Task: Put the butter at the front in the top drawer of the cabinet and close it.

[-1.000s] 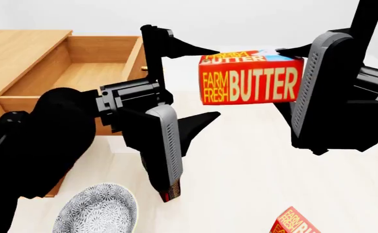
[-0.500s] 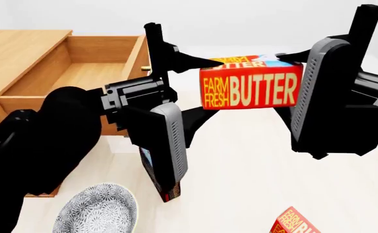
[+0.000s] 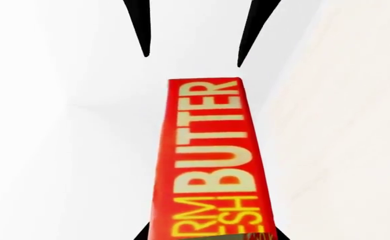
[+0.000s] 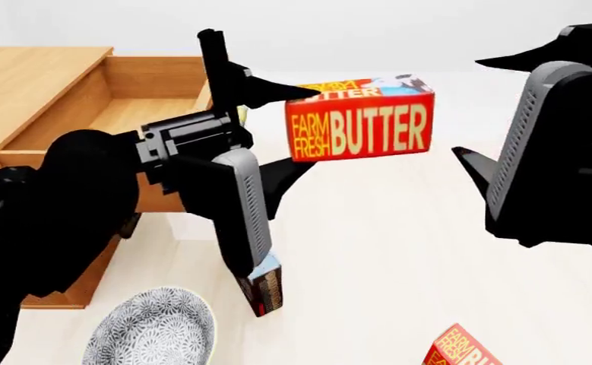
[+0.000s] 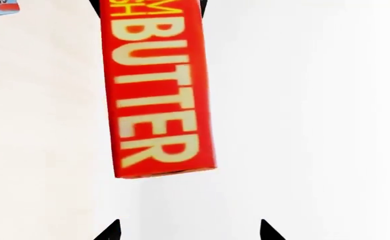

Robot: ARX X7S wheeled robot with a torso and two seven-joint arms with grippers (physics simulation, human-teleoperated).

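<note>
The butter, a red-orange box lettered "FARM FRESH BUTTER", hangs in the air right of the open top drawer of the cabinet. My left gripper is shut on the box's left end, one finger above and one below. In the left wrist view the butter runs out from between the jaws of my left gripper. My right gripper stands open to the right of the box, apart from it. In the right wrist view the butter lies beyond my right gripper, whose fingers are spread wide around nothing.
A second identical butter box lies at the near right edge. A patterned bowl sits at the near left. A blue-and-brown pudding box stands partly hidden behind my left gripper. The drawer's wooden walls rise just left of the held box.
My left gripper kept hold of the butter. The right gripper let go, opened and drew back to the right. The box shifted left toward the drawer.
</note>
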